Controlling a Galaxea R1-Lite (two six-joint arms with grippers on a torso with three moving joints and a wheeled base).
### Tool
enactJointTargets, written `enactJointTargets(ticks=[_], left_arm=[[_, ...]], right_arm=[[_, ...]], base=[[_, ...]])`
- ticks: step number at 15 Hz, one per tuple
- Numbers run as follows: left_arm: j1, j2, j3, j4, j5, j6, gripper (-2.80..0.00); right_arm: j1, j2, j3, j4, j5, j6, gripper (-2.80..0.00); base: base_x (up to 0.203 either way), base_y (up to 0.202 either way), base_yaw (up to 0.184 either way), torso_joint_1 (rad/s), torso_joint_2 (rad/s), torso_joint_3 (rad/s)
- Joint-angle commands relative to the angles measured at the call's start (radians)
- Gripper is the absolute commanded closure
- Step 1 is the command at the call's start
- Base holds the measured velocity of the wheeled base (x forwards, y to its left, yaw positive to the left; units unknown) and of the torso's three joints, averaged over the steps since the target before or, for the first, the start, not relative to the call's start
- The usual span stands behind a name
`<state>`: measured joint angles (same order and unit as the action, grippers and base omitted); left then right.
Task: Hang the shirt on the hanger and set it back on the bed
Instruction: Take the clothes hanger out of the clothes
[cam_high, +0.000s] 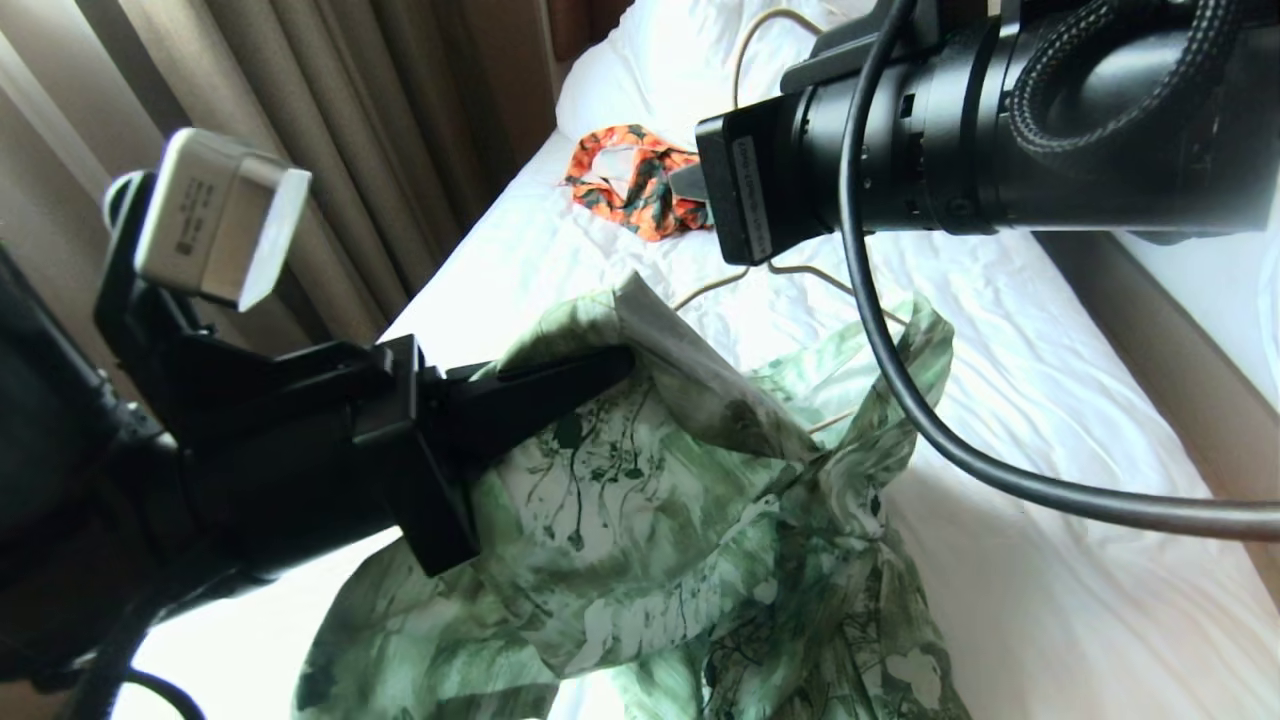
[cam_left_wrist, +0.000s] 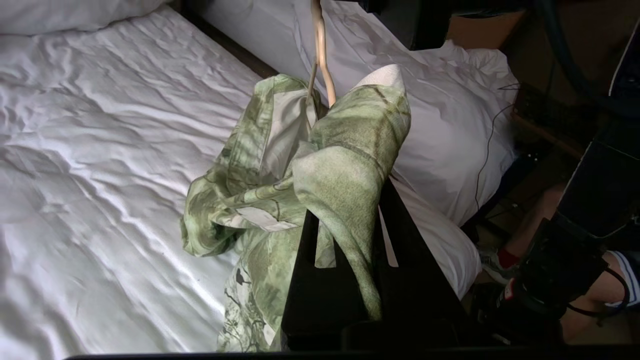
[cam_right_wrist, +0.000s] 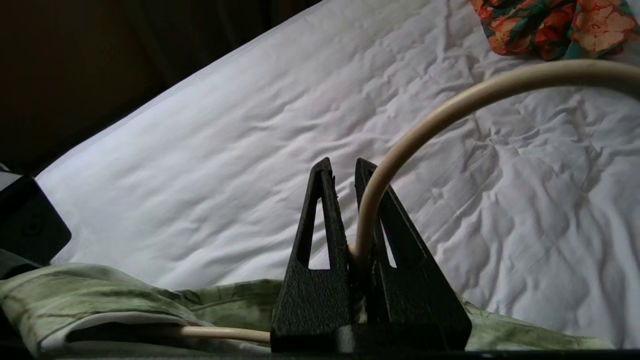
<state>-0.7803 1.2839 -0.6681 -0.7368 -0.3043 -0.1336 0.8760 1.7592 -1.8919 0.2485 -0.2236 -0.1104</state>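
The pale green shirt (cam_high: 640, 520) lies bunched on the white bed (cam_high: 1050, 560), with one part lifted. My left gripper (cam_left_wrist: 350, 210) is shut on a fold of that shirt (cam_left_wrist: 340, 165), and the cloth drapes over its fingertips. In the head view the left gripper (cam_high: 615, 368) reaches in from the left. My right gripper (cam_right_wrist: 344, 167) is shut on the neck of the cream hanger (cam_right_wrist: 450, 107), just above the shirt (cam_right_wrist: 100, 300). One hanger arm runs into the cloth. The hanger's neck (cam_left_wrist: 320, 50) is clear of the collar. In the head view the right wrist hides those fingers.
An orange-and-dark-green floral garment (cam_high: 635, 180) lies farther up the bed. Curtains (cam_high: 300, 100) hang along the left side. A second white bed (cam_high: 1220, 290) stands to the right across a narrow gap. A person's leg and shoe (cam_left_wrist: 505, 260) show beside a pillow (cam_left_wrist: 450, 125).
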Motion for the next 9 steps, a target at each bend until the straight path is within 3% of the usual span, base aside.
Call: enactJointTargets(ticks=[1,6,7,9], left_arm=[[0.034,-0.039,0.004,0.005,-0.037,-0.001,0.0],[0.033,-0.043,0.008,0.036,-0.045,0.0,0.0],[0.033,-0.044,0.01,0.036,-0.05,0.0,-2.8],[0.035,-0.049,0.008,0.036,-0.064,0.0,-2.8]], right_arm=[[-0.022,-0.007,0.001,0.006,0.001,-0.004,0.0],[-0.031,-0.007,-0.012,0.006,0.001,-0.006,0.0],[-0.031,-0.007,-0.013,0.006,0.001,-0.006,0.0],[-0.031,-0.007,-0.013,0.006,0.001,-0.006,0.0]], base=[[0.0,0.0,0.0,0.0,0.0,0.0],[0.0,0.0,0.0,0.0,0.0,0.0],[0.0,0.0,0.0,0.0,0.0,0.0],[0.0,0.0,0.0,0.0,0.0,0.0]])
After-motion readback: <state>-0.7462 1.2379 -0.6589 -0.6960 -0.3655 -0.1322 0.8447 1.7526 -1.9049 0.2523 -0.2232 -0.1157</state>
